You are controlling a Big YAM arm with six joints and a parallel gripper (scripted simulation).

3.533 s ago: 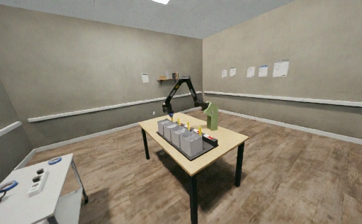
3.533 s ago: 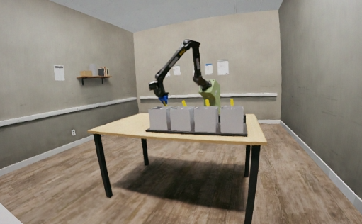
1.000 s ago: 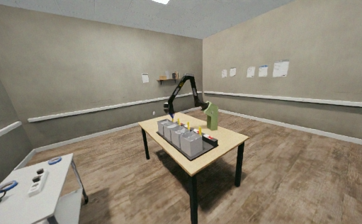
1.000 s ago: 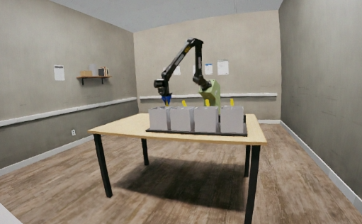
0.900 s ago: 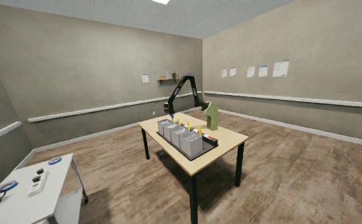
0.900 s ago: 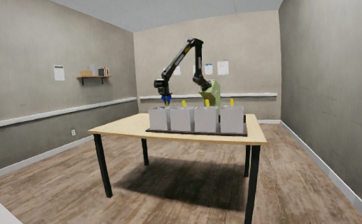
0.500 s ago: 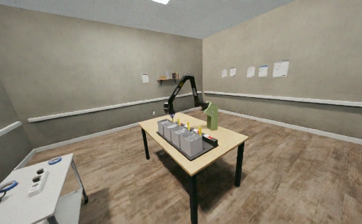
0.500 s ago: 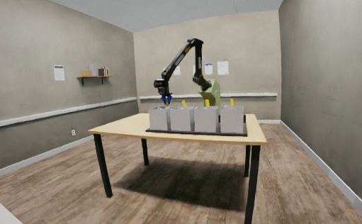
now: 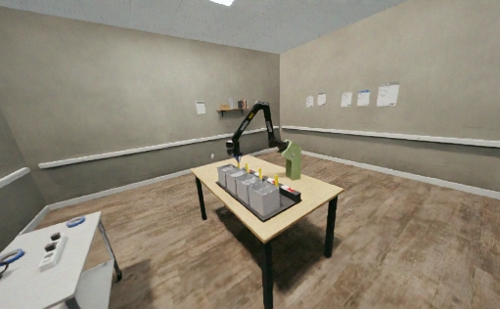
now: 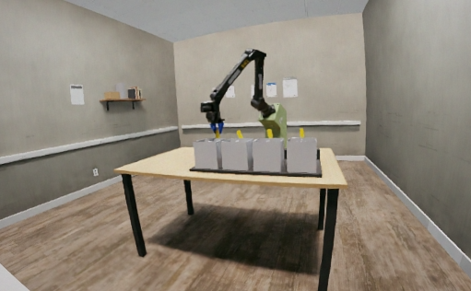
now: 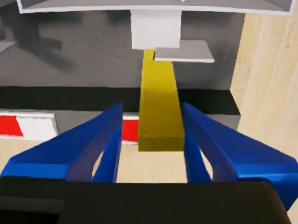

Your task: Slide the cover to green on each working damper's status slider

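Wrist: gripper (image 11: 161, 137) open around yellow lever (image 11: 160, 106)

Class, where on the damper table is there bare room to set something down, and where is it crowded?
Bare wood borders the tray toward the table's left edge. Crowded: four dampers side by side, end effector at the leftmost lever.

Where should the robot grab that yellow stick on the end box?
Probably near the free tip of the yellow handle, coming from above. It is a narrow flat bar, so the blue fingers of the end effector can straddle its two long sides, as they do now, slightly apart.
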